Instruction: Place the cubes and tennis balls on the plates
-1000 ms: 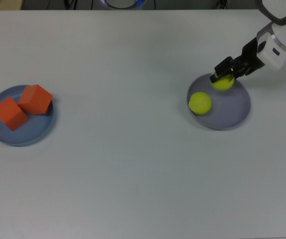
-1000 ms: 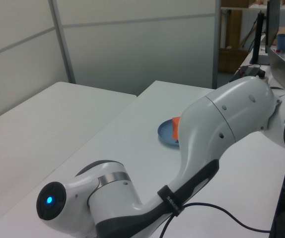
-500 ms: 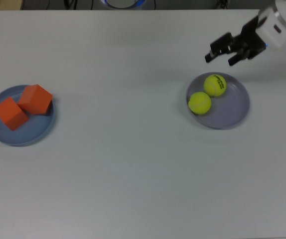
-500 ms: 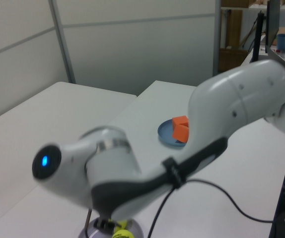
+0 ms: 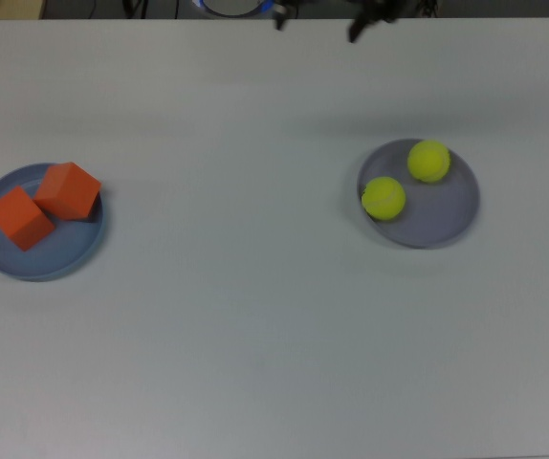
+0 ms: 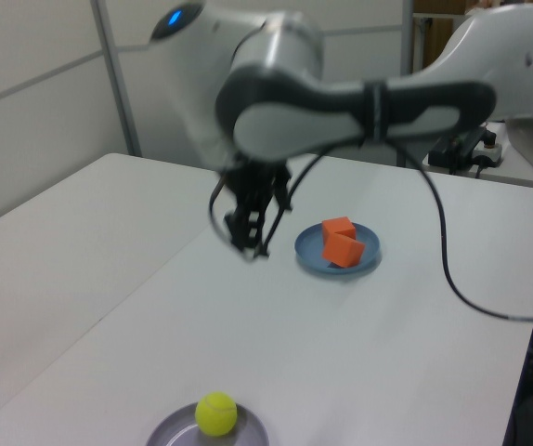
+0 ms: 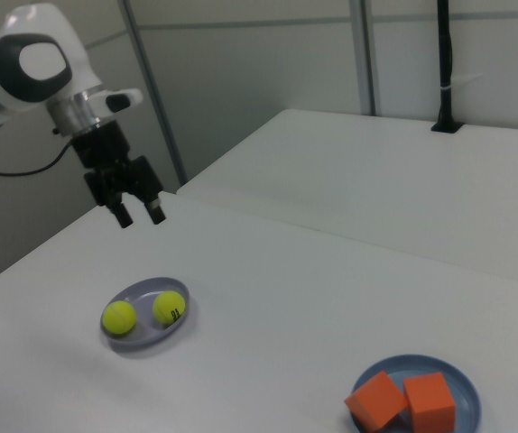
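Two orange cubes (image 5: 18,217) (image 5: 68,189) lie side by side on the blue plate (image 5: 40,260) at the top view's left. Both tennis balls (image 5: 384,198) (image 5: 428,161) rest on the lavender plate (image 5: 439,222) at the top view's right. The right view shows the same balls (image 7: 119,317) on that plate (image 7: 140,340), and the cubes (image 7: 429,402) on the blue plate (image 7: 462,379). My gripper (image 7: 140,216) hangs open and empty, well above the table and beyond the lavender plate. In the left view the gripper (image 6: 251,249) hovers near the blue plate (image 6: 333,267).
A second white table (image 7: 403,171) adjoins this one along a seam. A black pole (image 7: 443,63) stands on it at the back. Partition walls (image 6: 248,84) close the far side. The arm's black cable (image 6: 452,269) loops over the table's edge in the left view.
The gripper let go of the second tennis ball onto the lavender plate, then rose and swung away toward the top view's far edge. The ball rolled slightly to the right.
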